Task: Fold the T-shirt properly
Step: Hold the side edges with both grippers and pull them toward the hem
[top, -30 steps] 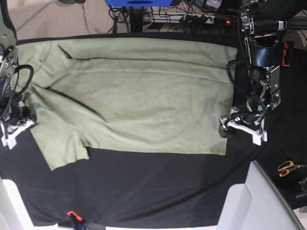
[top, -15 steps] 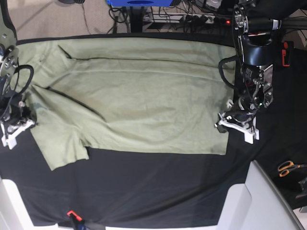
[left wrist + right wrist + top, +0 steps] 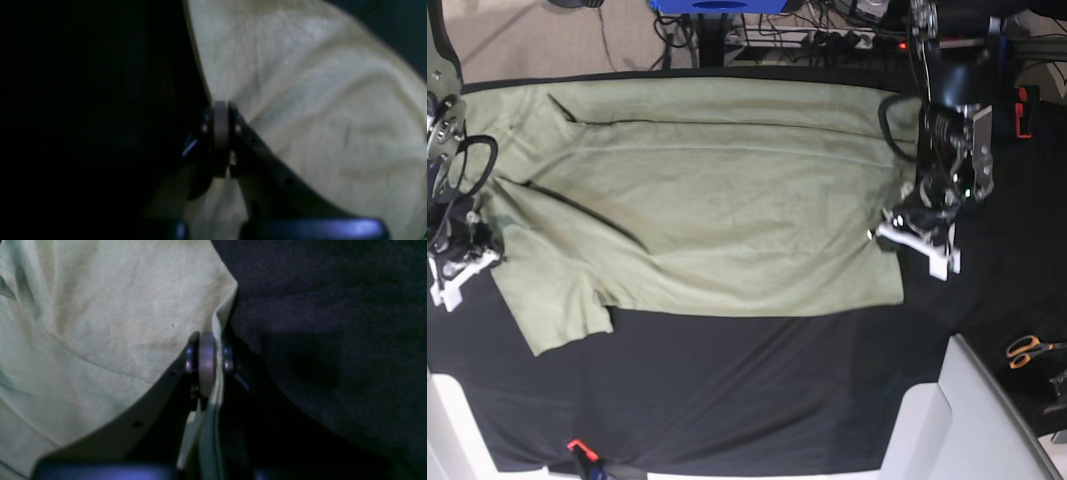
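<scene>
The pale sage-green T-shirt (image 3: pixel 727 200) lies spread on the black table cloth (image 3: pixel 757 390), with a sleeve at the lower left. My left gripper (image 3: pixel 889 237) is at the shirt's right edge. In the left wrist view it (image 3: pixel 221 133) is shut, with the shirt's fabric (image 3: pixel 317 100) bunched at its tips. My right gripper (image 3: pixel 482 258) is at the shirt's left edge. In the right wrist view it (image 3: pixel 207 363) is shut on the shirt's edge (image 3: pixel 100 323), and a strip of fabric runs between the jaws.
Orange-handled scissors (image 3: pixel 1027 350) lie at the right edge. A white panel (image 3: pixel 987 420) cuts across the lower right corner. A small red item (image 3: pixel 575 445) sits at the front edge. Cables (image 3: pixel 827 40) lie behind the table.
My left gripper has moved up and to the left in the base view, pulling the shirt's right edge with it. The right arm has not moved.
</scene>
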Robot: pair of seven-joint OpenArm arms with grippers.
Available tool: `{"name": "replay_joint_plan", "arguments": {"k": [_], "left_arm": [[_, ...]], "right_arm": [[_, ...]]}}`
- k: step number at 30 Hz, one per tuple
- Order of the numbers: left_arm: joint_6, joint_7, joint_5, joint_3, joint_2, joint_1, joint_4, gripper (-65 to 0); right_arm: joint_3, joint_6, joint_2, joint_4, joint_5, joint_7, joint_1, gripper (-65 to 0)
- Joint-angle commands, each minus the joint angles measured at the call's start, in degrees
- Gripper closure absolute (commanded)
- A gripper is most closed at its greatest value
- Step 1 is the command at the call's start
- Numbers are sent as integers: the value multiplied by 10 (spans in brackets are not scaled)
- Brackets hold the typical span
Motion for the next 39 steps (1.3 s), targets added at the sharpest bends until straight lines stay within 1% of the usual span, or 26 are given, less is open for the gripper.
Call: {"name": "replay_joint_plan", "arguments": {"k": [1,2,6,9,12,15,16,17,18,21,23,24,25,26,28,30,33,36,37,39], "left_arm": [[27,27,18,0,-9,13,14,0],[32,27,18,0,-9,24,28,0],[32,30,18,0,-9,42,53,0],[32,68,18,-1,-9,52,80,0],[32,97,17,-37,-5,66,134,0],[32,114,21,-63,-4,66,152,0],[32,118,23,-70,-4,63,153,-41],[32,121,23,-72,-5,63,154,-109],[32,121,22,-73,-7,63,157,-197],[32,121,19,-74,-9,62,161,-393],[32,121,20,-74,-9,62,166,-502],[32,121,19,-75,-9,62,167,-546],[32,121,19,-75,-10,59,167,-564],[32,121,19,-81,-10,50,165,-568],[32,121,23,-104,-9,34,150,-553],[32,121,23,-111,-10,7,122,-525],[31,121,23,-108,-25,-35,66,-457],[30,120,23,-108,-32,-68,14,-406],[30,120,23,-103,-38,-78,-3,-395],[30,119,23,-70,-46,-98,-35,-392]], "right_arm": [[1,5,11,9,2,7,13,0],[1,5,11,9,2,7,13,0],[1,5,10,9,2,7,13,0],[1,5,10,9,2,7,13,0],[1,5,10,9,2,7,7,0],[1,5,10,9,2,7,6,0],[1,5,10,9,2,7,6,0],[1,5,10,9,2,7,6,0],[1,5,10,9,2,7,6,0],[2,5,10,9,2,7,6,0],[2,5,10,9,2,7,6,0],[2,5,10,9,2,7,6,0],[2,5,10,9,2,7,6,0],[2,5,10,9,2,7,6,0],[2,5,10,9,2,7,6,0],[2,5,10,9,2,7,6,0],[2,5,10,9,2,7,6,0],[1,5,10,9,2,7,6,0],[1,5,10,9,2,7,6,0],[1,5,10,9,2,8,6,0]]}}
